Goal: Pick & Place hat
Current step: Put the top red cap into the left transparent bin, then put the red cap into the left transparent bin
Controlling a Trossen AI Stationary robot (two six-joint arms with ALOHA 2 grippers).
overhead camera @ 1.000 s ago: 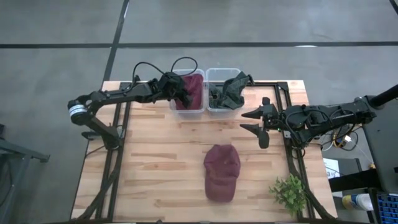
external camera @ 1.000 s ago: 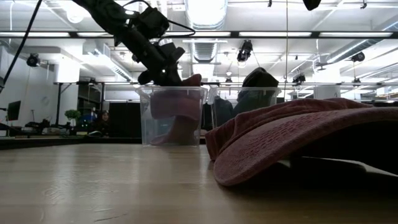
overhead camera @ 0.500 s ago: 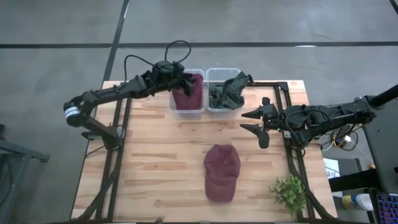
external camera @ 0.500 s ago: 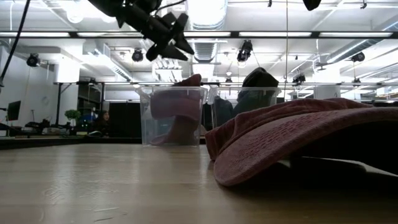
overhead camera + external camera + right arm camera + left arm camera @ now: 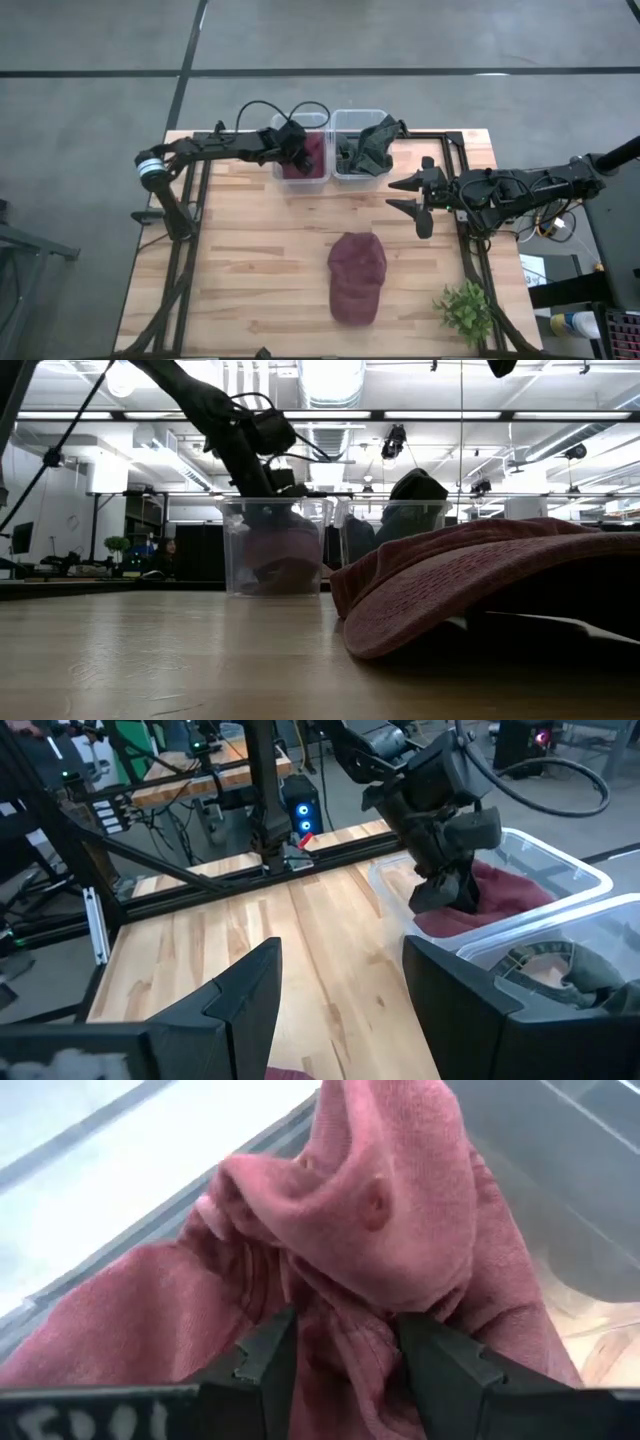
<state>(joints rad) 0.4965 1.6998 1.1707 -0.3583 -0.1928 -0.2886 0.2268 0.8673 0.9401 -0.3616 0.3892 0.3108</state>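
Note:
A maroon hat (image 5: pixel 357 277) lies crown up on the wooden table, near the middle; in the low view this hat (image 5: pixel 470 580) fills the right foreground. A second maroon hat (image 5: pixel 390 1190) sits bunched in the left clear bin (image 5: pixel 300 178) at the far edge. My left gripper (image 5: pixel 345 1370) is down inside that bin, open, its fingers sunk into the cloth. My right gripper (image 5: pixel 402 195) hangs open above the table's right side, well clear of both hats. My left gripper comes at the hat in the bin slanting down from the table's left side. Its open fingers (image 5: pixel 265 1365) press into the crumpled cloth, and a fold of cloth (image 5: pixel 340 1330) bulges up between them. The hat rests in the bin, below its rim (image 5: pixel 275 502).
A second clear bin (image 5: pixel 358 175) beside the first holds a dark green hat (image 5: pixel 368 145) that stands above its rim. A small green plant (image 5: pixel 465 308) sits at the table's near right corner. Bare wood lies left of the maroon hat.
My left gripper let go of the hat in the bin, rose above it and opened wider. It then came back down into the bin. The hat's peak, which stood above the rim, is now squashed down inside the bin.

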